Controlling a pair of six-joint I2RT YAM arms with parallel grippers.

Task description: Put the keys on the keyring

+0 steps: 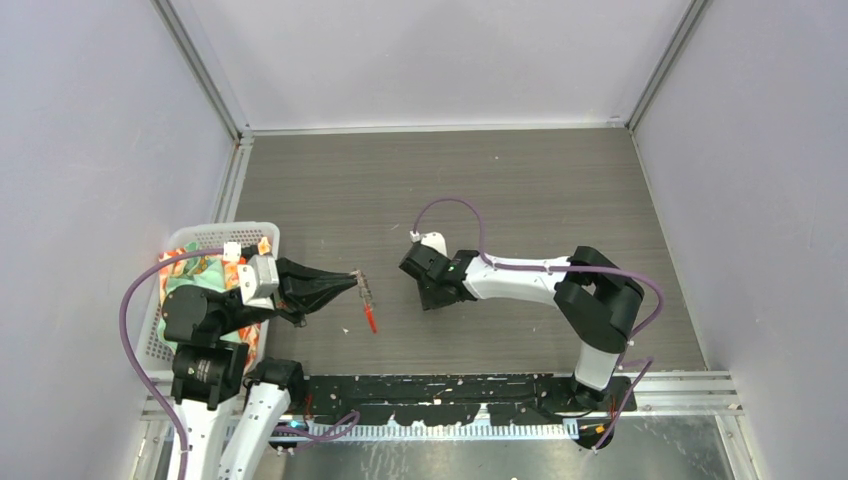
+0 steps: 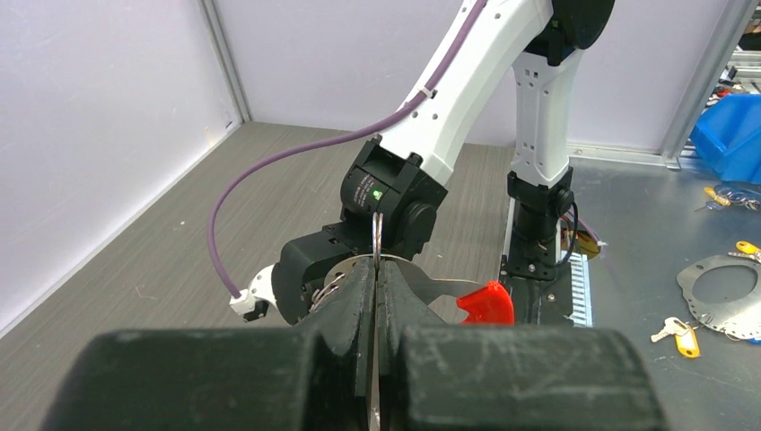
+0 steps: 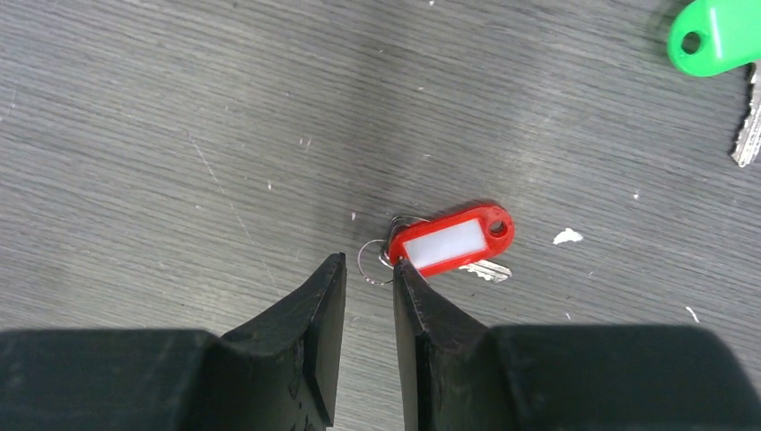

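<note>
The left gripper [image 2: 377, 269] has its jaws pressed shut on the thin steel keyring [image 2: 378, 235], which stands edge-on at 12 o'clock. The keyring's glossy red strip [image 2: 487, 303] hangs at 4 o'clock. The right gripper [image 3: 368, 267], jaws narrow, straddles the wire loop of the red-tagged key [image 3: 453, 242], which lies flat on the woodgrain table [image 3: 179, 135] at 3 o'clock. The green-tagged key [image 3: 718, 36], at 2 o'clock, shows only in the right wrist view.

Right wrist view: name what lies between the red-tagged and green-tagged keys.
Bare tabletop only, between red-tagged key and green-tagged key; the right wrist view shows it.
</note>
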